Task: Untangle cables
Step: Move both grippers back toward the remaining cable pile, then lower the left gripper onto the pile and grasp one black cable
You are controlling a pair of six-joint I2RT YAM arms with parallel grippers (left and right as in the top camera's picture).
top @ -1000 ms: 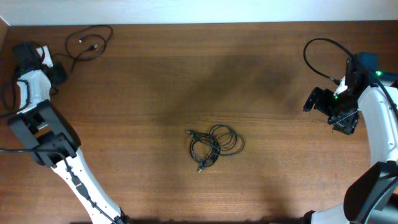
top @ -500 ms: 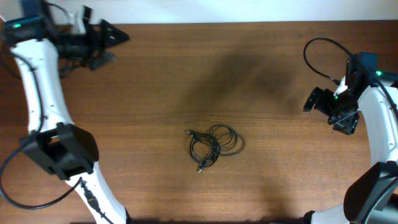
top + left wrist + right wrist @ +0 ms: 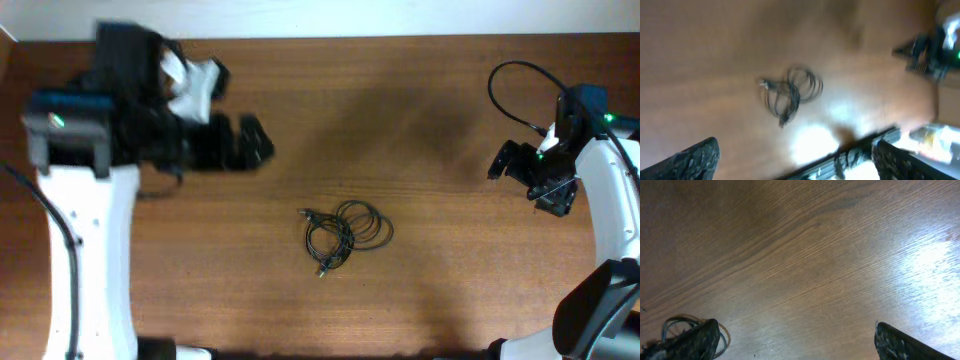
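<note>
The cables (image 3: 345,232) lie as one tangle of thin black loops with a small plug end, flat on the wooden table (image 3: 400,120) just below its middle. My left gripper (image 3: 248,146) hangs open and blurred above the table, up and to the left of the tangle, holding nothing. In the left wrist view the cables (image 3: 790,93) show ahead of the open left gripper (image 3: 795,162), well apart from it. My right gripper (image 3: 512,168) stands open at the right side, far from the tangle. Its wrist view shows the cables (image 3: 677,324) partly hidden behind one finger (image 3: 695,340).
A thicker black cable (image 3: 512,85) of the right arm loops over the table's back right. The white wall edge (image 3: 320,18) runs along the back. The left arm's white body (image 3: 85,250) covers the table's left side.
The left arm has swung from the far left corner out over the table toward the tangle, and its gripper has opened. The right arm and the tangle have not moved.
</note>
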